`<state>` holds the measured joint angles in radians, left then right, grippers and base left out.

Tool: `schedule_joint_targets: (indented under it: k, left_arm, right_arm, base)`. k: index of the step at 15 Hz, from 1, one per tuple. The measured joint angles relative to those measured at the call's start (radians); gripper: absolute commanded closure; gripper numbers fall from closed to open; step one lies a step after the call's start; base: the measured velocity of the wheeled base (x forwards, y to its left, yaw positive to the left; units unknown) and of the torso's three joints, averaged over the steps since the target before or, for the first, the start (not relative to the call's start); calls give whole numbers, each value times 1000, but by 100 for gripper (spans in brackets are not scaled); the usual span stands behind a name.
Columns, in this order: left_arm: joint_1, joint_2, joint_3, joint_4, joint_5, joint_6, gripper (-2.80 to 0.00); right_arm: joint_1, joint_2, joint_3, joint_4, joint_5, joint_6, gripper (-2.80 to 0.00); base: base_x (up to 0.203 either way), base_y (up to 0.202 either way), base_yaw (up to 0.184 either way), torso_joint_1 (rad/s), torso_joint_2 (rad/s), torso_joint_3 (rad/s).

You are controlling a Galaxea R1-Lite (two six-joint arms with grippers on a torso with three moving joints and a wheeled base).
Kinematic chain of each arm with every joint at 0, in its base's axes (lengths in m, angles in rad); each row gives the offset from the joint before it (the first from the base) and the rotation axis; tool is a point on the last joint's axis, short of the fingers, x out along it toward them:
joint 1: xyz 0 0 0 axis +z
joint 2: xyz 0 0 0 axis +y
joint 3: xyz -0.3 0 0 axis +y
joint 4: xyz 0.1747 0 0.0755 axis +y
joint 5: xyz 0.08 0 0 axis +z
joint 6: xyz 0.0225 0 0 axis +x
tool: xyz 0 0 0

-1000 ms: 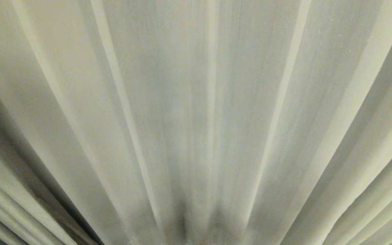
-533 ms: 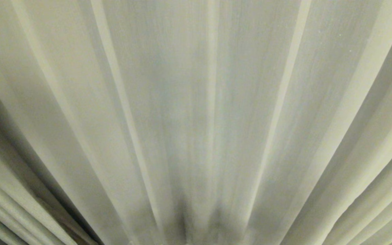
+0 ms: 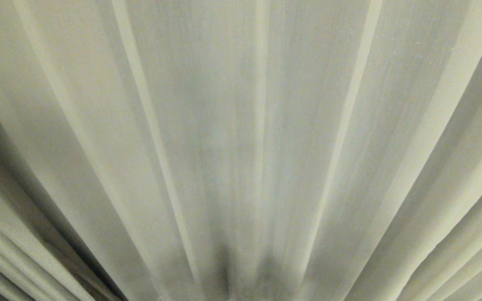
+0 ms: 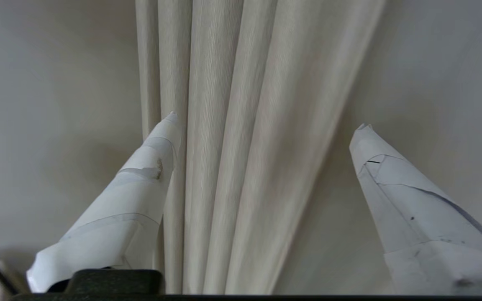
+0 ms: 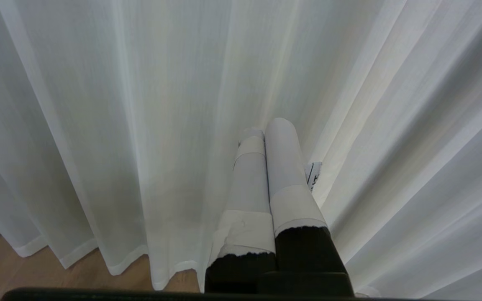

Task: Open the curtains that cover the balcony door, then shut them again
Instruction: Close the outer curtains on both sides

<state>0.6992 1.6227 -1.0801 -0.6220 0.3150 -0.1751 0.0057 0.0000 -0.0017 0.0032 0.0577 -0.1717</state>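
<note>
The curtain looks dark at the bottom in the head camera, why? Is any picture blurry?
Head view: the curtain pleats gather into a shadowy patch low down, soft-looking. Left wrist view: pleats sharp near the open left gripper. Right wrist view: evenly lit behind the shut right gripper.

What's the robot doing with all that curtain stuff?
The robot is working the curtains, which fill everything its head camera sees. Its left gripper stands open, with a bunch of curtain pleats hanging between its white fingers, not pinched. Its right gripper is shut and empty, held level by the curtain's hem above the wooden floor. The balcony door is hidden.
</note>
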Motion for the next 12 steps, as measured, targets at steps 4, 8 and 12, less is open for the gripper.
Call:
schedule_joint_targets:
  k: [4, 8, 12]
  left_arm:
    - [15, 119, -61, -85, -53, 0, -280]
    - [24, 214, -118, -126, -66, 1, -280]
    - [49, 302, -178, -167, -75, -4, -280]
  right_arm:
    - [0, 0, 0, 0, 0, 0, 0]
    - [0, 0, 0, 0, 0, 0, 0]
    - [0, 0, 0, 0, 0, 0, 0]
  base:
    - [0, 0, 0, 0, 0, 0]
    - [0, 0, 0, 0, 0, 0]
    - [0, 0, 0, 0, 0, 0]
